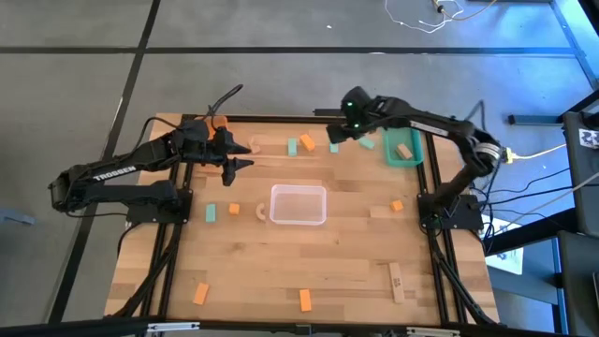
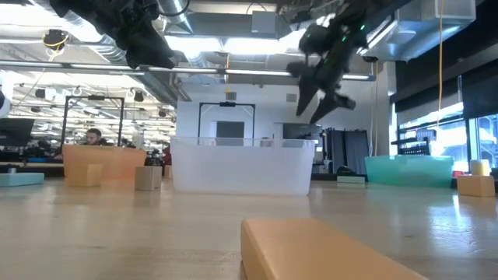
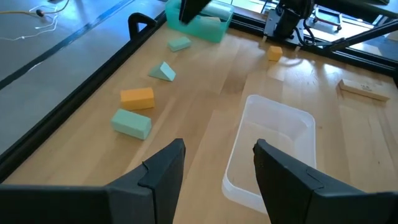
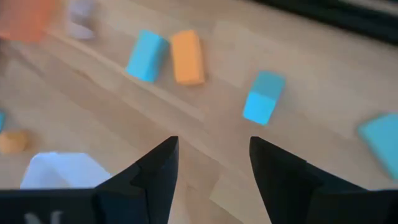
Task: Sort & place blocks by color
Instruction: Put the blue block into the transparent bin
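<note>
Small blocks lie flat and scattered on the wooden table. A mint block (image 1: 292, 146), an orange block (image 1: 306, 143) and two more mint blocks (image 1: 334, 147) (image 1: 367, 142) sit near the far edge. My right gripper (image 1: 335, 134) (image 4: 211, 168) hovers open above these, with the mint (image 4: 147, 55), orange (image 4: 187, 56) and mint (image 4: 263, 96) blocks ahead of its fingers. My left gripper (image 1: 245, 156) (image 3: 214, 168) is open in the air, left of them and far-left of the clear tray (image 1: 299, 204). A tan block (image 1: 404, 150) lies in the teal tray (image 1: 391, 154).
An orange tray (image 1: 217, 122) shows partly under my left arm at the far left. More blocks lie around the clear tray: mint (image 1: 211, 213), orange (image 1: 234, 210), tan (image 1: 259, 212), orange (image 1: 397, 205). Near the front edge are two orange blocks (image 1: 200, 294) (image 1: 305, 300) and a long tan one (image 1: 396, 281).
</note>
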`<state>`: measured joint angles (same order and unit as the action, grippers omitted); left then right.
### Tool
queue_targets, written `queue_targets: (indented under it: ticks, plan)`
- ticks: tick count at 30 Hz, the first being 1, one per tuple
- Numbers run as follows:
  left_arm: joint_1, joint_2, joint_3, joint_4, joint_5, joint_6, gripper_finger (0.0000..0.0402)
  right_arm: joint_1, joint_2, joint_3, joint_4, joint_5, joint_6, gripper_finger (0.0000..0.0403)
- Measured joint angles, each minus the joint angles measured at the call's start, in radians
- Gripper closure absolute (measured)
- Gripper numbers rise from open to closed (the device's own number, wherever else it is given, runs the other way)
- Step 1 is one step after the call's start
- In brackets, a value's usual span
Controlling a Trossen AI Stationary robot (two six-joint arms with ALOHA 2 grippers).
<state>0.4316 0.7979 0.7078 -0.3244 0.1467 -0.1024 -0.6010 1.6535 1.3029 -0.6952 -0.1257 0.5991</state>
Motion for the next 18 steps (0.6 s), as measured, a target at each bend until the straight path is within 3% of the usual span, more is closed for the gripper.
queue_targets:
  ticks: [6, 18]
  plan:
    - [0.000, 0.000, 0.000, 0.000, 0.000, 0.000, 0.0219, 0.000, 0.122, 0.000, 0.007, 0.004, 0.022, 0.0205]
    - [0.000, 0.000, 0.000, 0.000, 0.000, 0.000, 0.0219, 0.002, 0.245, 0.000, 0.109, 0.134, 0.023, 0.0205]
